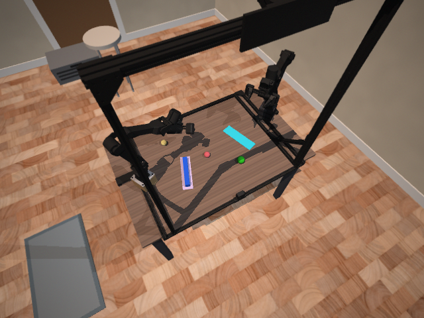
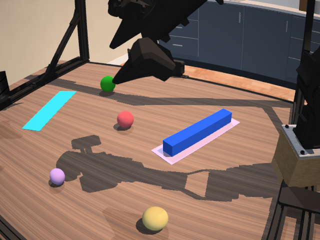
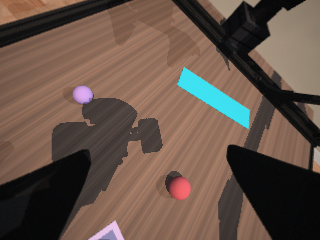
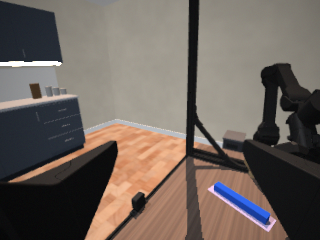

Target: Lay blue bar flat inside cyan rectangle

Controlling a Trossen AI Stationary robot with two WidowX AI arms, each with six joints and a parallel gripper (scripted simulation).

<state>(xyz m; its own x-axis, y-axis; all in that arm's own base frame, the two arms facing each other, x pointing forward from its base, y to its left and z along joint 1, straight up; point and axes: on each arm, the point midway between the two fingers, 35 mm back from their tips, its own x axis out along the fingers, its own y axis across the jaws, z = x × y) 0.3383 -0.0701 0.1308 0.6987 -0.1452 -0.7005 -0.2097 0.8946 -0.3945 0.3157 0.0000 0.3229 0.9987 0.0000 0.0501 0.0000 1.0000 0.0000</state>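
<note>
The blue bar (image 1: 185, 170) lies flat on the lavender rectangle (image 1: 187, 187) at the near left of the table; it also shows in the exterior view (image 2: 197, 131) and in the right wrist view (image 4: 242, 202). The cyan rectangle (image 1: 238, 136) is at the far right of the table, with nothing on it, and also shows in the left wrist view (image 3: 213, 97). My left gripper (image 1: 189, 128) is open and empty, in the air over the table's middle, beyond the bar. My right gripper (image 1: 248, 90) is open and empty, raised at the table's far corner.
A red ball (image 1: 207, 154) lies between the two rectangles, and a green ball (image 1: 240, 159) lies near the cyan one. A yellow ball (image 1: 163, 142) and a purple ball (image 2: 57, 176) lie near the left arm. A black frame rail (image 1: 265, 185) borders the table.
</note>
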